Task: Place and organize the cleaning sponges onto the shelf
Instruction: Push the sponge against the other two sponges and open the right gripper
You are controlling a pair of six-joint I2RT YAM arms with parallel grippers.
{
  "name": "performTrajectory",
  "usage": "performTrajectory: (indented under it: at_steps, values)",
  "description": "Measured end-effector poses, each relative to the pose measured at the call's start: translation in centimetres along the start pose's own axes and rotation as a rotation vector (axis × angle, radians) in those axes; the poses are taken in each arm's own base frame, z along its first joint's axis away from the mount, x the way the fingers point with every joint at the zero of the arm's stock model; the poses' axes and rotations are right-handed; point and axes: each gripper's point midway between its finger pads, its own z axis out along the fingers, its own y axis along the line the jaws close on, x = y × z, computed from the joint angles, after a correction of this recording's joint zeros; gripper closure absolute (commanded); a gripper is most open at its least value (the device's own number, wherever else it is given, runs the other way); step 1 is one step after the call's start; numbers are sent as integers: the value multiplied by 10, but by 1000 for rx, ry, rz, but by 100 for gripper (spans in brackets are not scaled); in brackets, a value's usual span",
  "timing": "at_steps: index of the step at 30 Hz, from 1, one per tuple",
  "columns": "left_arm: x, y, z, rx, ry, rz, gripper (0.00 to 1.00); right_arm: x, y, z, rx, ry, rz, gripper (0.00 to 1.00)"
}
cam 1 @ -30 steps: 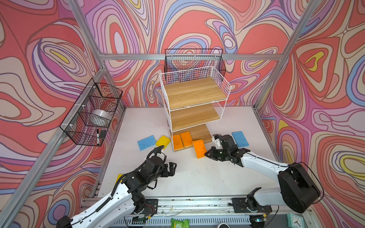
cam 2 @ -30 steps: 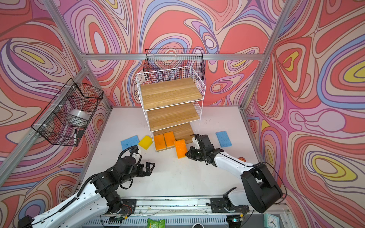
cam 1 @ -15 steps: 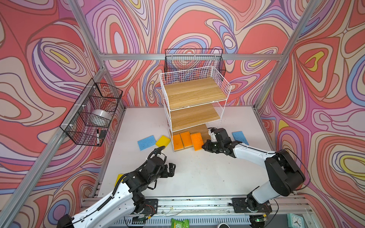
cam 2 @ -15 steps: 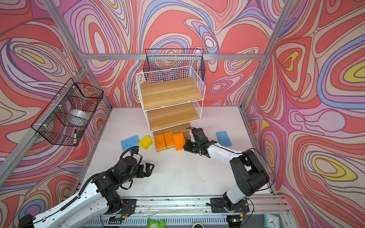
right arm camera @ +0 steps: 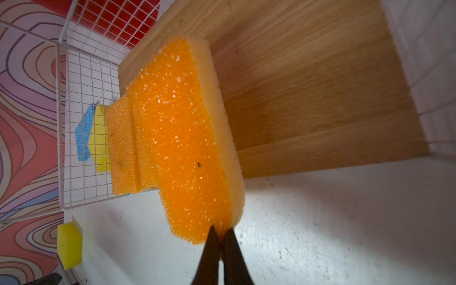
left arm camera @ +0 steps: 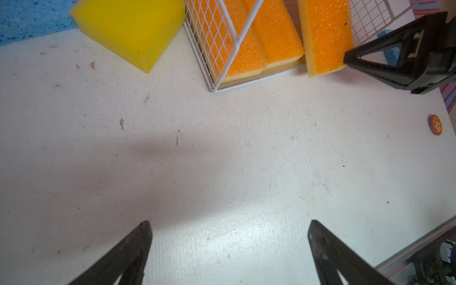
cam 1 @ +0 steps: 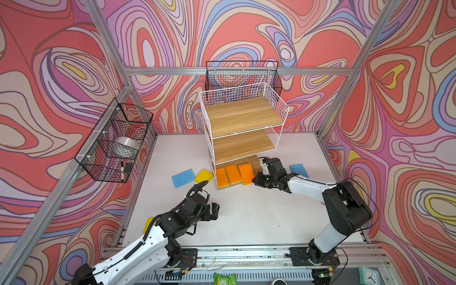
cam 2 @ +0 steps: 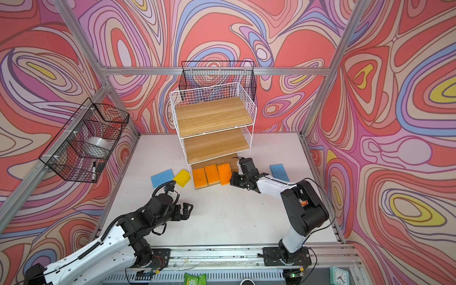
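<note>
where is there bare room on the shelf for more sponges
Top board and middle board: bare. Bottom board: bare between the third orange sponge, pinched by the right gripper, and the wire side wall; crowded on the left with two orange sponges.

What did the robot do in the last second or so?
The right pincer, shut on an orange sponge, carried it away from the robot, to beside the two orange sponges on the bottom board of the shelf. The left pincer, open, and the blue sponge and yellow sponge nearby stayed put.
</note>
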Motion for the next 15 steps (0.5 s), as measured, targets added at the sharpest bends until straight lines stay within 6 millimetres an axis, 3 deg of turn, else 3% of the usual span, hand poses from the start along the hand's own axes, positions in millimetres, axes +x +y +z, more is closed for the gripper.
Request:
performTrajectory:
  at_steps: [10, 15]
  values:
    - [-7, -3, -5, 8, -27, -3, 0, -26, 16, -1, -18, -54, -27, 100]
    - [-7, -3, -4, 6, -24, -3, 0, -28, 13, 2, -1, -57, -24, 100]
